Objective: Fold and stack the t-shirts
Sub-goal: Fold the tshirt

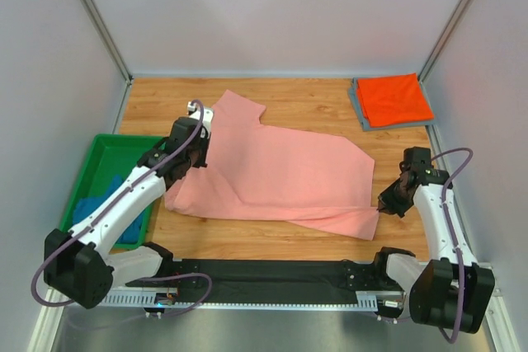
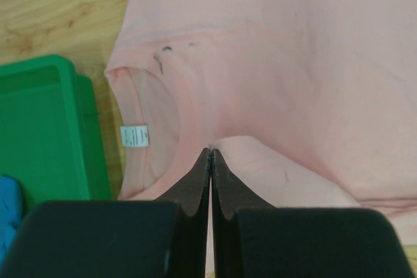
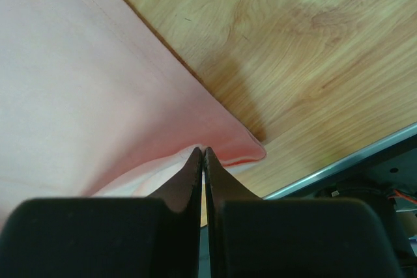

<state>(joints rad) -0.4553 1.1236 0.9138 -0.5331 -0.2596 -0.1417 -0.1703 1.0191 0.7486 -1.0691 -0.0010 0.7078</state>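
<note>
The salmon-pink t-shirt (image 1: 272, 175) lies spread across the middle of the table. My left gripper (image 1: 195, 157) is shut on its cloth just beside the collar (image 2: 156, 128); a white label (image 2: 134, 135) shows inside the neck. My right gripper (image 1: 384, 206) is shut on the shirt's near right corner (image 3: 241, 148), which is lifted a little off the wood. The orange-red t-shirt (image 1: 393, 98) lies folded on a grey one (image 1: 360, 113) at the back right. The teal-blue t-shirt (image 1: 97, 200) sits in the green bin.
The green plastic bin (image 1: 107, 154) stands at the left edge, close to my left arm, and shows in the left wrist view (image 2: 45, 135). A metal rail (image 3: 365, 154) runs along the table's near edge. Grey walls enclose the table.
</note>
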